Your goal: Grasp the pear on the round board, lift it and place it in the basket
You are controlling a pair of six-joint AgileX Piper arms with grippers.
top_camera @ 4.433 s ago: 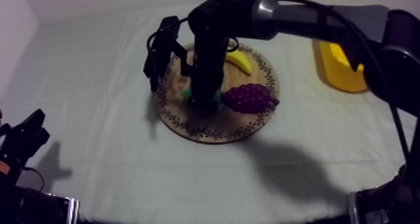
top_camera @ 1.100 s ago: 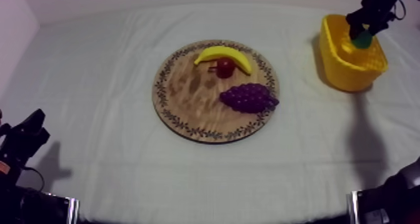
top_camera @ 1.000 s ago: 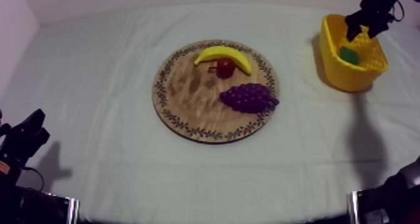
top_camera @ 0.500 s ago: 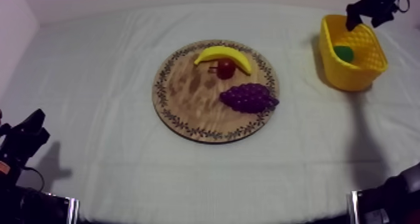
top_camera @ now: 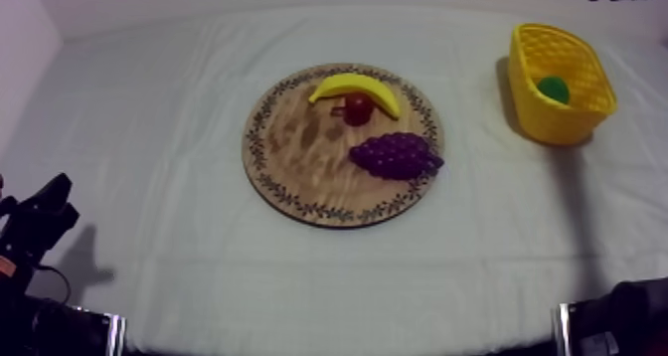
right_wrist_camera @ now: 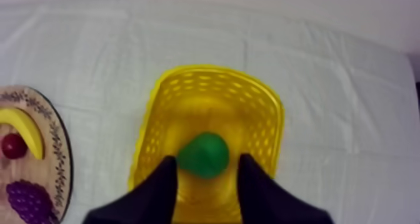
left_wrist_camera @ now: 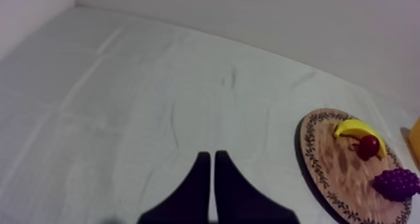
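Down at the near left edge of the grey-white clothed tabletop [top_camera: 199, 270], the left arm [top_camera: 35, 226] is sitting idle. The left jaws are lying pressed together in a narrow wedge, gripping nothing. Going out to the middle, the round wooden board with the patterned rim [top_camera: 298, 151] is carrying a yellow toy banana [top_camera: 353, 86], a small red fruit [top_camera: 358, 108] and a purple bunch of grapes [top_camera: 396, 155]. Further out on the right, the yellow latticed basket [top_camera: 545, 121] is holding the green toy pear [top_camera: 553, 89], which is resting on the basket floor. Seen from the right wrist, the right jaws are hanging spread apart above the basket, clamping nothing, with the pear lying loose below them. So I'm reckoning the drop-off is done but the task isn't wrapping up yet. The next move probably just calls for the right arm lifting clear without clipping the basket rim.
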